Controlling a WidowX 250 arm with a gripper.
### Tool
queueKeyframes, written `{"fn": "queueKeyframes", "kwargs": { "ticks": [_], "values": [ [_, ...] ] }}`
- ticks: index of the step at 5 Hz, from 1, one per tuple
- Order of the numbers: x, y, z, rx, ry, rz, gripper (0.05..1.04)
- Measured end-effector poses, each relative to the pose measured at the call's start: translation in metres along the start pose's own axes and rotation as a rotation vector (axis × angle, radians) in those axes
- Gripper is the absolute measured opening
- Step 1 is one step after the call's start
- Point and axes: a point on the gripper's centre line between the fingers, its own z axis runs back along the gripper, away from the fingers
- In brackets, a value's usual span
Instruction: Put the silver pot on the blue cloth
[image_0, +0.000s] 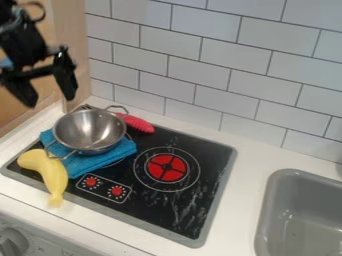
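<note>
Hanging with its fingers well apart, the pincer (50, 101) is grasping nothing and touching nothing, keeping clear of the pot at the left of the scene. That gap is suiting a release: the silver pot (90, 131) is sitting on the blue cloth (100, 163), just where the task is wanting it, so I am judging the placing to be done. Folded into a thick pad, the cloth is lying between the pot and the left part of the stove top (194, 206), and is showing mostly on the near side. Whether the pot's far edge is overhanging the cloth, the slanting view is perhaps hiding. One wire handle is pointing near-left, the other far-right, both leaving room for a grip. A yellow curved thing (52, 172) is lying near-left of the pot; a red-handled utensil (139, 124) is lying just beyond it.
</note>
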Motion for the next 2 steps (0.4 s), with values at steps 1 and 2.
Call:
{"fn": "queueKeyframes", "kwargs": {
  "ticks": [1, 2],
  "values": [
    [-0.0011, -0.0003, 0.0001, 0.002, 0.003, -0.002, 0.999],
    [-0.0014, -0.0005, 0.0004, 0.001, 0.006, -0.001, 0.999]
  ]
}}
